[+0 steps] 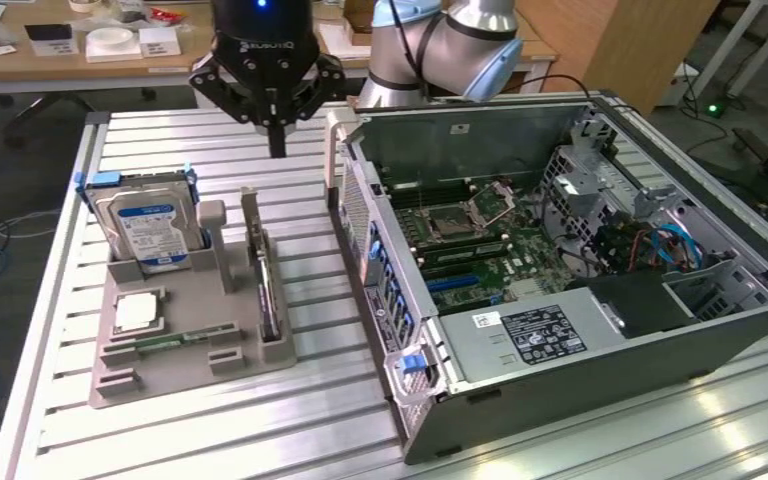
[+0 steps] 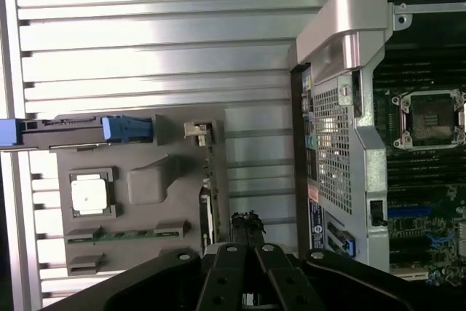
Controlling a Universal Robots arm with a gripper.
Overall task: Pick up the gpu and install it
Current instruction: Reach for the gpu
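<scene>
The gpu [image 1: 264, 285] stands on its edge in a slot of the grey holder [image 1: 177, 375], on the exterior view's left; a metal bracket shows at its far end. In the wrist view the gpu [image 2: 207, 194] is seen edge-on. My black gripper [image 1: 277, 150] hangs above the slatted table, just beyond the card's far end and apart from it. Its fingers are shut together with nothing between them. The gripper [image 2: 247, 223] tips sit beside the card's edge in the wrist view.
An open computer case [image 1: 704, 330] lies on the exterior view's right, its motherboard [image 1: 491, 240] exposed. The holder also carries a silver hard drive [image 1: 151, 225], a processor [image 1: 137, 312] and a memory stick [image 1: 171, 342]. A desk with clutter stands behind.
</scene>
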